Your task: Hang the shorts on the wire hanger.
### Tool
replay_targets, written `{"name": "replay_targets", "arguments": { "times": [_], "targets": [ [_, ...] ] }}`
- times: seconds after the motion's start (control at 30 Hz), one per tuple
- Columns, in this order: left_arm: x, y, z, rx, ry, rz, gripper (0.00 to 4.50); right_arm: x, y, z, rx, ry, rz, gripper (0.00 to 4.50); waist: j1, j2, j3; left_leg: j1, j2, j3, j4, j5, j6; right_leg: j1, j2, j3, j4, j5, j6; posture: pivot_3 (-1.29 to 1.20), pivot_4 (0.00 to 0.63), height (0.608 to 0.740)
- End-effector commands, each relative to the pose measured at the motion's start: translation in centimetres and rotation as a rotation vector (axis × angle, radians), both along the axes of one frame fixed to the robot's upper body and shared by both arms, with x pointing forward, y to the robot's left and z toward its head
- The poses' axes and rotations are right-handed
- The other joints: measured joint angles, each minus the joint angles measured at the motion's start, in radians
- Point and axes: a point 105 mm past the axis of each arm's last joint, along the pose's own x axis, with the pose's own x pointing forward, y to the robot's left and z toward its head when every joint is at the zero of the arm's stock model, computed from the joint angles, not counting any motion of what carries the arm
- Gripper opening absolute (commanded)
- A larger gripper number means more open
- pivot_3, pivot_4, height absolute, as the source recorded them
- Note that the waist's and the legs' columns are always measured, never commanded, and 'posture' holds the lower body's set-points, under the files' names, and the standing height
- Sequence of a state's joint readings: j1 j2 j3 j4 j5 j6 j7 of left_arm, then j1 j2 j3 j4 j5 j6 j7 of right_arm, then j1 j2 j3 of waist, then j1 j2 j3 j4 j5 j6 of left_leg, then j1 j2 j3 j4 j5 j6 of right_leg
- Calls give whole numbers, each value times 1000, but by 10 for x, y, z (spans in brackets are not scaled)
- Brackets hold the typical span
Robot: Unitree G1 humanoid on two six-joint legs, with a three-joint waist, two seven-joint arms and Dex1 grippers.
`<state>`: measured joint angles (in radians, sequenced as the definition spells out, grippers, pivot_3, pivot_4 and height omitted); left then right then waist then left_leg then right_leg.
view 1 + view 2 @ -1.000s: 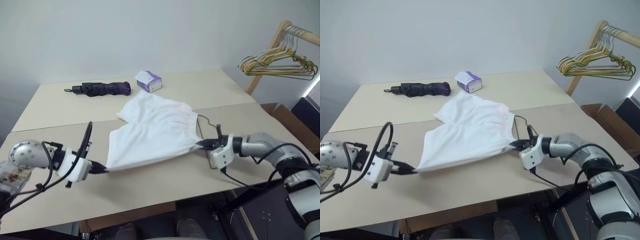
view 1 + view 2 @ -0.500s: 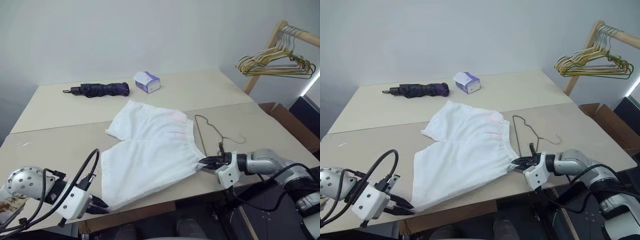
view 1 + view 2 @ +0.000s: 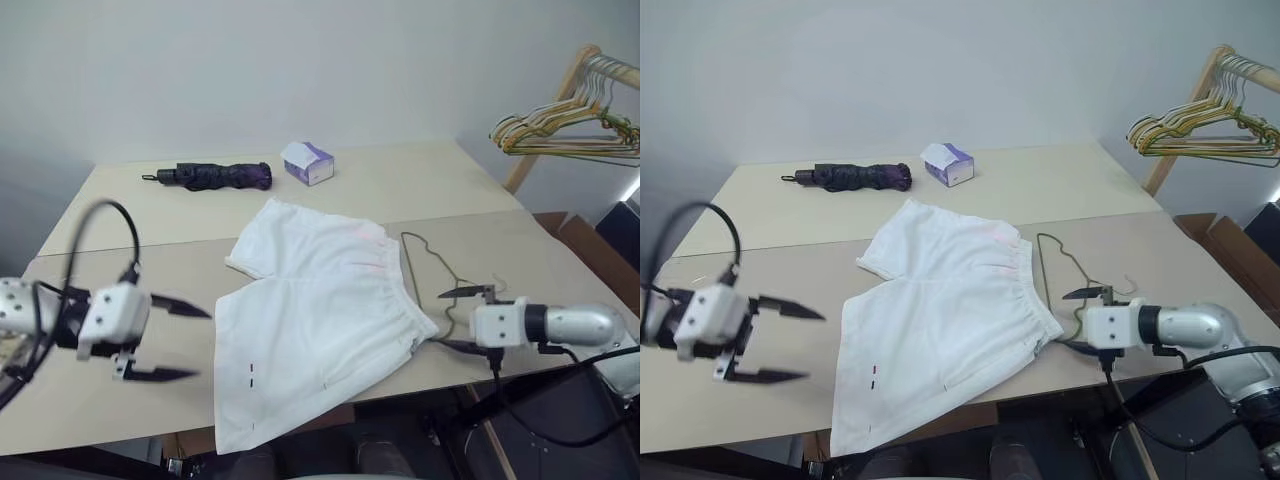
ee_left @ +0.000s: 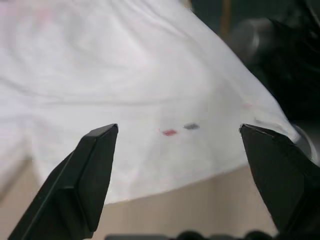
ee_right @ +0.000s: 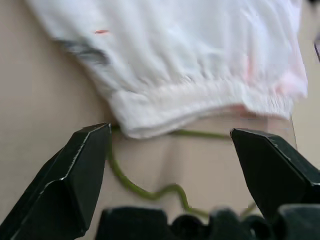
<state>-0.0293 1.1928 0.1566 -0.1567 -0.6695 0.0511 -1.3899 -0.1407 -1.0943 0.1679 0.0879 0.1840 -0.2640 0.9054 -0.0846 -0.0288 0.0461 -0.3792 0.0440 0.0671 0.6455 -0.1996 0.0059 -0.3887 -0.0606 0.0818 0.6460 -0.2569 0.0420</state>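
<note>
The right gripper point(image 3: 462, 319), its black fingers spread and empty, hangs at the table's point(image 3: 130, 245) near edge. The thin olive-green wire hanger point(image 3: 432, 262) lies flat just beyond and beside it, nearer to this arm than the other. Its long axis runs away from the robot, hook point(image 3: 490, 290) by the gripper. Across it, toward the left gripper point(image 3: 180, 342), also spread and empty, the white gathered-waist fabric shorts point(image 3: 315, 318) lie flat, waistband along the hanger, legs pointing left, one hem over the near edge.
</note>
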Motion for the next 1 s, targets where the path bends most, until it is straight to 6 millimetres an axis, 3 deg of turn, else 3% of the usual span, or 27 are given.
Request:
{"name": "replay_targets", "arguments": {
  "times": [0.03,0.13,0.2,0.33,0.4,0.57,0.83,0.93,1.0],
  "targets": [
    [18,-8,25,-154,-36,85,4097,18,-23,18,73,34,-333,4500,9,0,0,0,0,0,0,0,0,0,0,0,0,0,0,-46,41,740],
    [29,-22,33,-256,-39,120,4097,22,-42,7,43,173,-625,4500,15,0,0,0,0,0,0,-1,-1,-2,1,0,0,0,0,-63,44,740],
    [34,-31,36,-310,-41,131,4097,22,-37,5,112,258,-746,4500,14,0,0,-2,0,1,0,-1,-1,-3,1,0,0,0,0,-69,45,740],
    [41,-46,36,-363,-38,142,4097,15,-8,3,182,391,-779,4500,14,0,1,-8,-1,1,0,0,-1,-8,3,1,0,0,0,-81,49,740],
    [41,-53,34,-372,-34,131,4097,13,-1,-7,171,432,-813,4500,14,-1,1,-12,-1,0,0,0,-1,-12,4,1,0,1,1,-85,48,740],
    [39,-58,32,-377,-31,119,4097,21,-16,-27,103,407,-994,4500,14,-4,3,-14,-2,0,0,0,-1,-14,4,2,0,2,3,-77,52,740],
    [36,-59,27,-378,-30,122,4097,22,-16,-29,122,434,-1041,4500,14,-6,4,-14,-3,0,0,0,0,-14,4,3,0,1,1,-73,54,740],
    [35,-60,26,-374,-36,115,4126,20,-17,-33,108,469,-1060,3979,15,-7,5,-14,-3,0,0,0,0,-14,4,3,0,1,1,-70,55,740],
    [35,-60,25,-377,-41,118,4126,20,-19,-36,110,497,-1093,3337,15,-8,5,-14,-3,0,0,0,0,-14,4,3,0,1,1,-70,55,740]
  ]
}}
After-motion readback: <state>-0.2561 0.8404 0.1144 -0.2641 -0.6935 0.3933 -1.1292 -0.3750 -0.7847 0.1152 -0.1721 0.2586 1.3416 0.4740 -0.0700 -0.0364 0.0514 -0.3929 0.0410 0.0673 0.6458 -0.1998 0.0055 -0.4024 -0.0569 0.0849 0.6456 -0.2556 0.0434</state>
